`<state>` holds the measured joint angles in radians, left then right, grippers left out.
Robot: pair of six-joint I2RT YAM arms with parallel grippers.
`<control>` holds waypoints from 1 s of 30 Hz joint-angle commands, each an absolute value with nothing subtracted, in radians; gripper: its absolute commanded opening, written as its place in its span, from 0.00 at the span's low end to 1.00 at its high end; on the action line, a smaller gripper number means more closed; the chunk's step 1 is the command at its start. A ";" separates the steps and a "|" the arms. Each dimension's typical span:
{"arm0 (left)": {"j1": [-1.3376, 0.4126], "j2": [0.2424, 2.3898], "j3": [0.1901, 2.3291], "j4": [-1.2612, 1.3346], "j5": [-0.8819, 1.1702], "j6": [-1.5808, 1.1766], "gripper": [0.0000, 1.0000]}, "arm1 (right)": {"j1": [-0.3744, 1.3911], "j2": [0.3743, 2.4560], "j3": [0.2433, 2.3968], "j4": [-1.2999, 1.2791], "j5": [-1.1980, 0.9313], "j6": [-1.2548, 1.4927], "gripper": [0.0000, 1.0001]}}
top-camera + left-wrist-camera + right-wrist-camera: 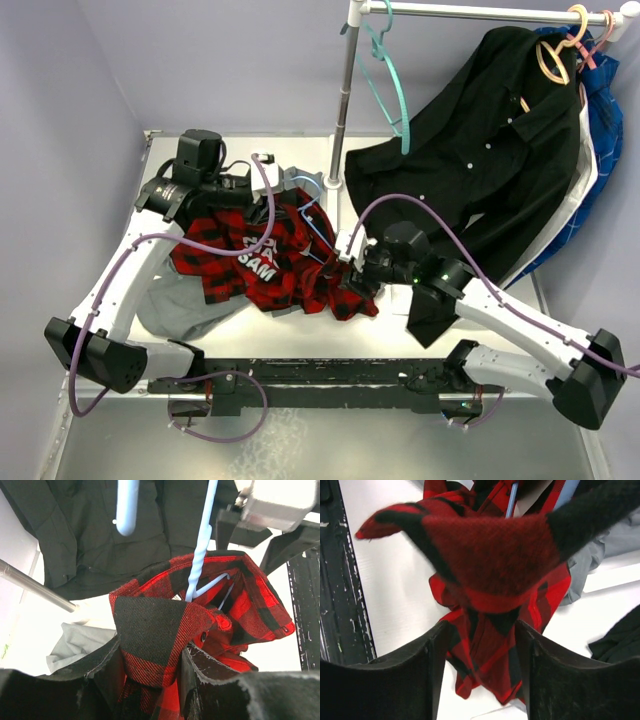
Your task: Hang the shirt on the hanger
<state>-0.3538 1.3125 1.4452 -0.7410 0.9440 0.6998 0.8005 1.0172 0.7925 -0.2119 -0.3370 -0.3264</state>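
Note:
The red-and-black plaid shirt lies bunched on the table between the arms, with white letters showing on it. The thin pale blue hanger pokes out of its top. In the left wrist view the hanger's stem runs down into the collar opening of the shirt. My left gripper is shut on a fold of the collar edge. My right gripper is closing on the shirt's right side. In its own view a fold of plaid sits between its fingertips.
A plain grey shirt lies under the plaid one at the left. A black button-up shirt hangs from the rack at the back right and drapes onto the table. A teal hanger hangs by the rack pole. A black rail runs along the near edge.

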 commanded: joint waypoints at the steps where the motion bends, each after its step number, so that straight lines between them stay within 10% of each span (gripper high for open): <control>1: -0.353 1.278 1.472 -0.708 1.028 0.700 0.00 | 0.804 1.065 0.814 -0.052 -0.365 -0.346 0.51; 6: -0.353 1.278 1.457 -0.714 1.028 0.714 0.00 | 0.804 1.066 0.816 0.046 -0.397 -0.308 0.44; 10: -0.354 1.279 1.448 -0.708 1.032 0.716 0.00 | 0.802 1.086 0.833 0.058 -0.431 -0.290 0.10; 24: -0.355 1.289 1.406 -0.638 1.047 0.656 0.00 | 0.803 1.123 0.907 0.077 -0.504 -0.251 0.03; 30: -0.360 1.298 1.387 -0.619 1.060 0.642 0.00 | 0.803 1.167 0.985 0.045 -0.510 -0.241 0.18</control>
<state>-0.3397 1.3022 1.4071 -0.6693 0.9764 0.6724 0.7879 1.1564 0.8639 -0.0708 -0.4152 -0.2272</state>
